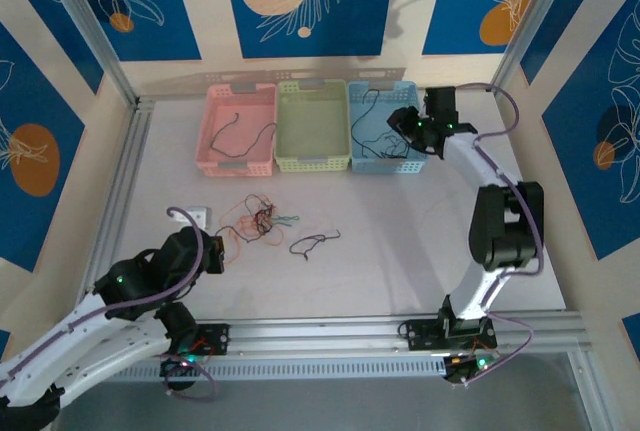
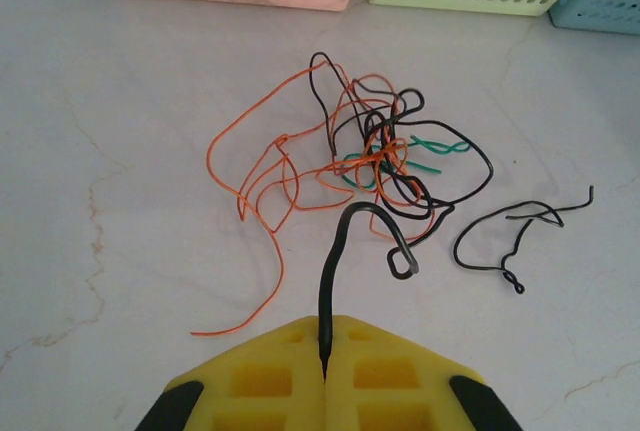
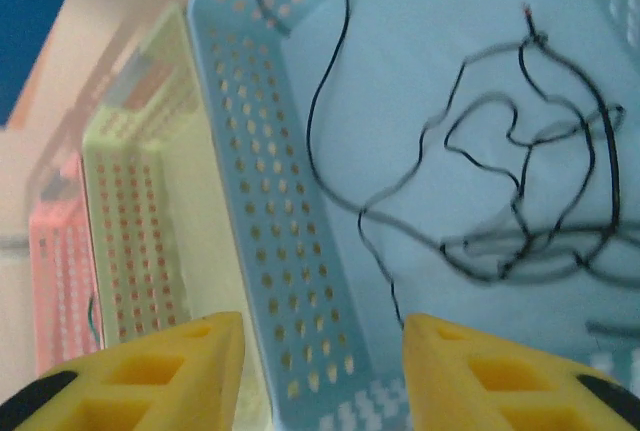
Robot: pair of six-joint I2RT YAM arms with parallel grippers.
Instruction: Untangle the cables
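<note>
Pressed together at the bottom edge of the left wrist view, the left gripper (image 2: pixel 325 366) pinches the end of a black wire (image 2: pixel 335 261). It arcs up and hooks back toward the tangle (image 2: pixel 372 156) at mid-frame, a knot of orange, black and teal strands. Gripping one free end looks like the way to draw that strand out without dragging the rest. To the right of the knot, a separate black cable (image 2: pixel 510 236) lies apart on the table (image 2: pixel 120 151).

Farther up, the right wrist view shows the right gripper (image 3: pixel 320 361) spread wide, nothing between its fingers, above the blue basket (image 3: pixel 270 181). Loose black cables (image 3: pixel 520 201) lie inside, probably sorted there by colour.

The top view adds the row of baskets along the upper frame. One more black cable rests in the pink basket (image 1: pixel 215 101), and the green basket (image 1: pixel 285 91) stands between the other two. That view does not reveal the pinch itself.
</note>
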